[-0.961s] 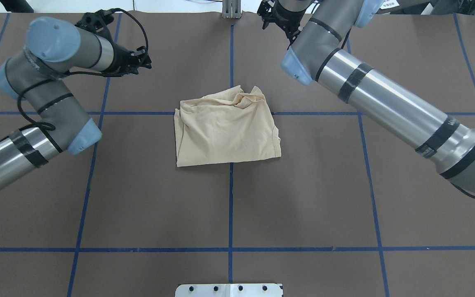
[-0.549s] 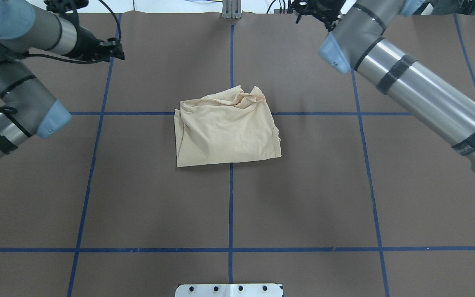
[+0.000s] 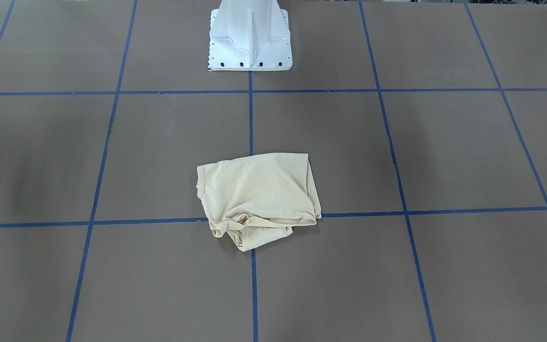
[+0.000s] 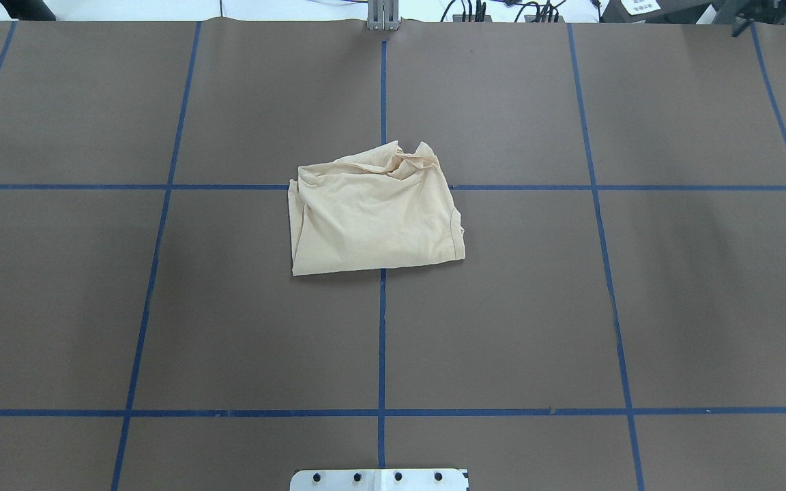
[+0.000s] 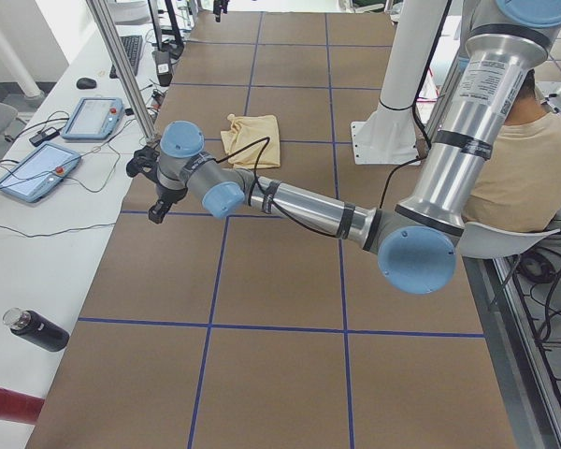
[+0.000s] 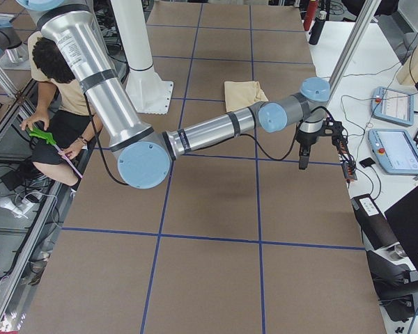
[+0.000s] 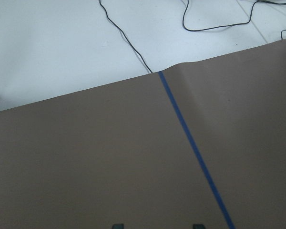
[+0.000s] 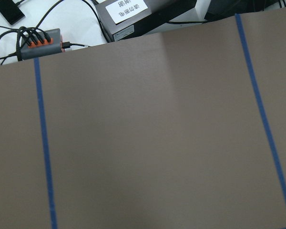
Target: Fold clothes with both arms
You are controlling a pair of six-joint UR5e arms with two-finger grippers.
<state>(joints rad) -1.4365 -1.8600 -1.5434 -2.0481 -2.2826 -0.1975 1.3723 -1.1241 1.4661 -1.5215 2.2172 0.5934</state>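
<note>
Left hand (image 5: 156,213), black and two-fingered, is poised over the far left corner of the desk (image 4: 161,320). In its wrist view only two dark fingertips (image 7: 117,225) are seen, set apart with bare matte brown paper between them and nothing gripped. The right hand (image 6: 303,160) is hung over the far right corner; it stands fully open. The thin cream-yellow T-shirt (image 4: 376,218) is laid as a rough, creased rectangle at the desk's centre. It is bunched along its far side, crossed over blue tape lines (image 4: 147,273), and well apart from both hands.
</note>
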